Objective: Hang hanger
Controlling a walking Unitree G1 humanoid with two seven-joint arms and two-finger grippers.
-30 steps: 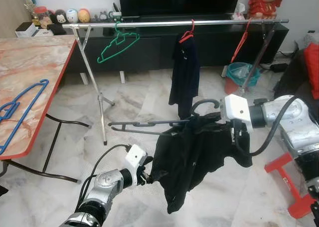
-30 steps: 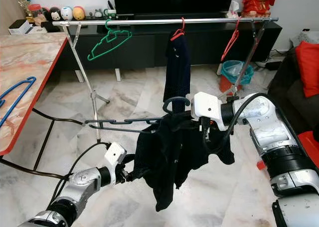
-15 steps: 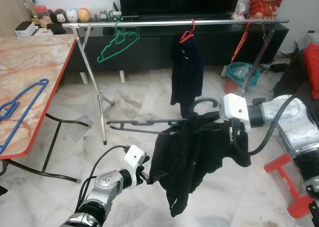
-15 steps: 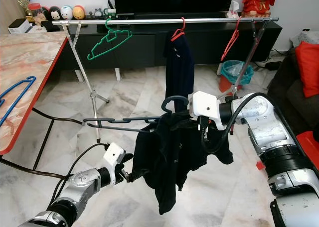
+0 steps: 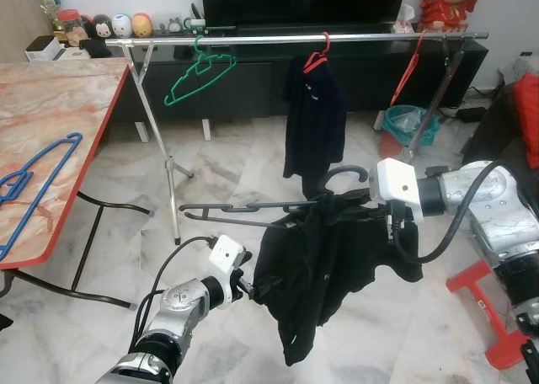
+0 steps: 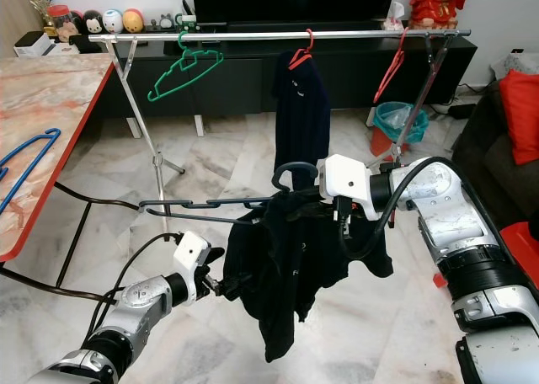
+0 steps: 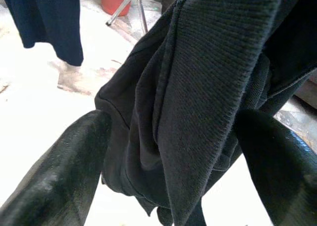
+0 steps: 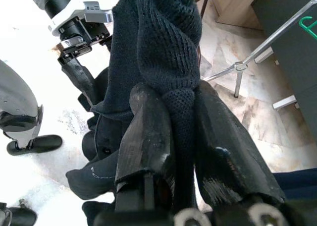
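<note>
L gripper [image 5: 249, 290] low & nearest, fingers [image 7: 64, 176] spread either side of the black garment's [image 5: 324, 270] lower edge, cloth sitting between them, not pinched. R gripper [image 8: 173, 137] clenched on the bunched knit at the top of the black hanger [image 5: 253, 209], held mid-air w/ garment draped off its right half, left half bare. Blue hanger [image 5: 29, 182] on marble table [image 5: 50, 106] at left. Further back: metal rail [image 5: 295, 39] w/ green hanger [image 5: 199, 72], dark shirt [image 5: 313, 123] on red hanger [image 5: 317, 57], 2nd red hanger [image 5: 408, 68].
</note>
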